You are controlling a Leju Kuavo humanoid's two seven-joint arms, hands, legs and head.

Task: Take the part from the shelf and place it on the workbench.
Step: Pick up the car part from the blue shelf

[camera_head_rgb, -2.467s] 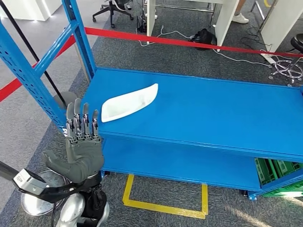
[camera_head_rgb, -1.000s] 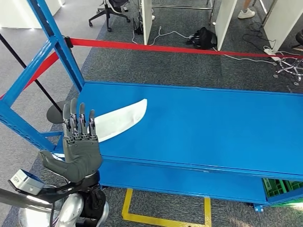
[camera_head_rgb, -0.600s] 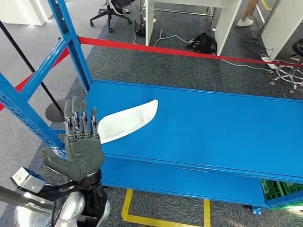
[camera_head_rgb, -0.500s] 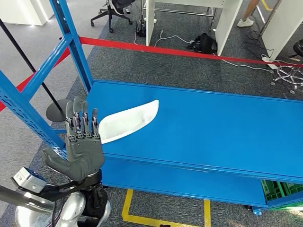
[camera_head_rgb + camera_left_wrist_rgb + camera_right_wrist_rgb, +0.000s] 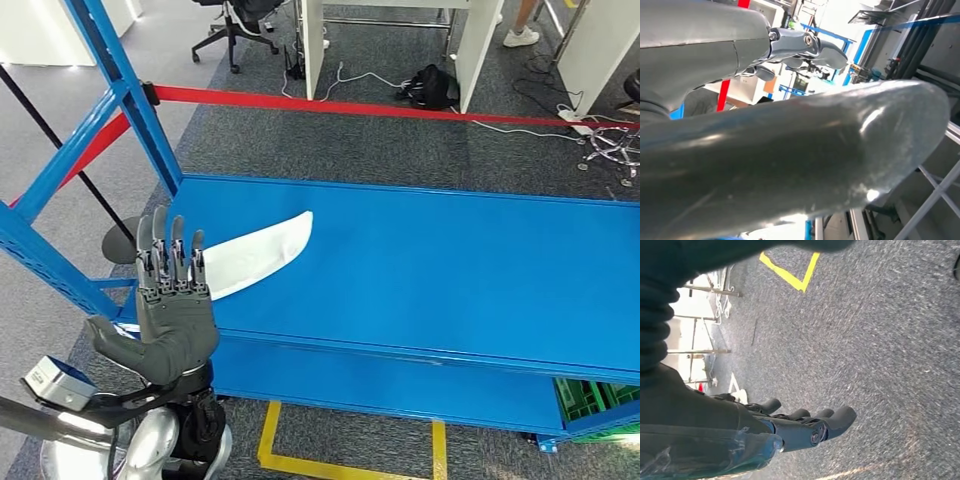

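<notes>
my left hand (image 5: 172,300) is raised, fingers spread and empty, just near of the white curved part (image 5: 253,255), which lies at the left end of the blue shelf (image 5: 453,270), lined up to reach. my right hand (image 5: 802,427) hangs empty over carpet.

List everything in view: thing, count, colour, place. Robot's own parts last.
Part: one, white, long and curved, lying on the top shelf near its left end, just beyond the left hand's fingertips.
Shelf: one rack, blue, across the middle of the head view, with a lower deck under it.
Barrier tape: one run, red, stretched behind the rack.
Floor marking: one outline, yellow, on the grey carpet in front of the rack.
Crate: green, under the rack at the right; count unclear.
Office chair: one, black, far back left.
Bag: one, black, on the floor behind the tape.
Left hand: grey, raised in front of the shelf's left end, fingers spread, holding nothing.
Right hand: dark, hanging above the carpet, empty.
</notes>
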